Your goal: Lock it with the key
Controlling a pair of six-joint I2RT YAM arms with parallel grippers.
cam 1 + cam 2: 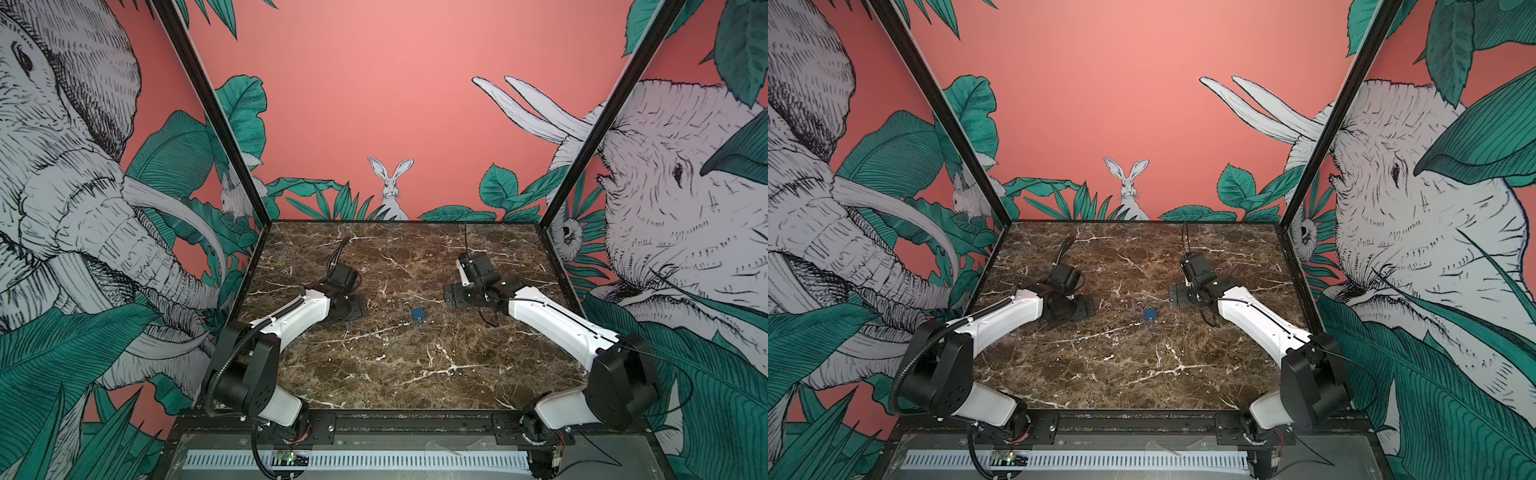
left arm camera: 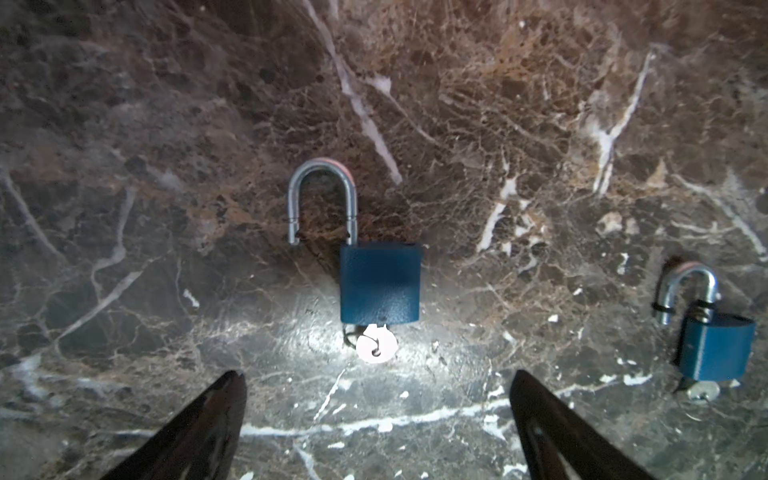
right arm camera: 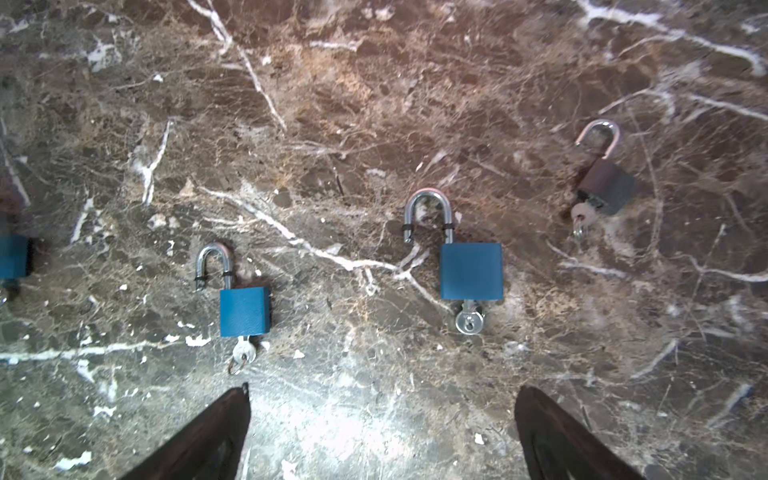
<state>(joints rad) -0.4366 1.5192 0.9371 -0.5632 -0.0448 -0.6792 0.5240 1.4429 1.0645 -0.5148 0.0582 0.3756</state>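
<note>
The unlatched blue padlock (image 1: 418, 313), key (image 2: 376, 345) in its base, lies on the table (image 1: 415, 374), well in from its edges, between the left hand (image 2: 376, 380) and right hand (image 3: 382, 390), both released, touching neither.

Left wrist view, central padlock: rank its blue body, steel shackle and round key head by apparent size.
1. blue square padlock body
2. curved steel shackle: its loop looks nearly as tall, but thin
3. round silver key head: clearly smallest

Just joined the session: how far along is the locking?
Done: the key sits in the blue padlock. In hand: nothing; left gripper and right gripper are open, apart from it. Left: the shackle stands open, so pressing it shut and turning the key remain.
</note>
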